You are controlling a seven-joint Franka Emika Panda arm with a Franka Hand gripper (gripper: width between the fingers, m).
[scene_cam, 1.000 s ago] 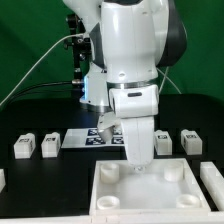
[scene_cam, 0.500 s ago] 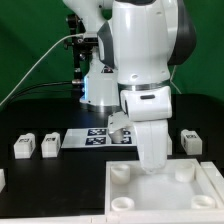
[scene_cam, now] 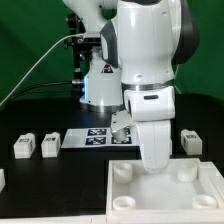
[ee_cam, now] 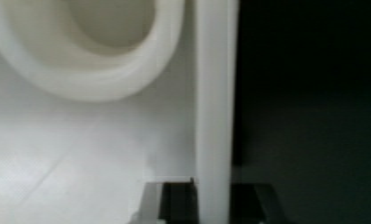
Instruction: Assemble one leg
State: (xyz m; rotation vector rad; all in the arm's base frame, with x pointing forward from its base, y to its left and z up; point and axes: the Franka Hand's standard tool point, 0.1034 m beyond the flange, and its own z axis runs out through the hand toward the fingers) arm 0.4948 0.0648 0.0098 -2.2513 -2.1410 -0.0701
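Observation:
My gripper (scene_cam: 155,166) reaches down at the back edge of the large white square panel (scene_cam: 165,195) with round corner sockets. In the wrist view the gripper (ee_cam: 214,202) has its dark fingers (ee_cam: 175,204) on either side of the panel's upright rim (ee_cam: 214,100), shut on it. A round socket (ee_cam: 97,40) shows beside the rim. Legs, small white blocks with tags, lie on the black table: two at the exterior view's left (scene_cam: 24,147) (scene_cam: 49,144), one at its right (scene_cam: 191,141). No leg is in the gripper.
The marker board (scene_cam: 93,137) lies behind the panel near the arm's base. A further small white tagged block (scene_cam: 122,127) sits beside my gripper near the marker board. Another white piece (scene_cam: 2,178) shows at the left edge.
Over the last second the gripper and the panel have shifted together toward the exterior view's right. In the last half second almost nothing has moved.

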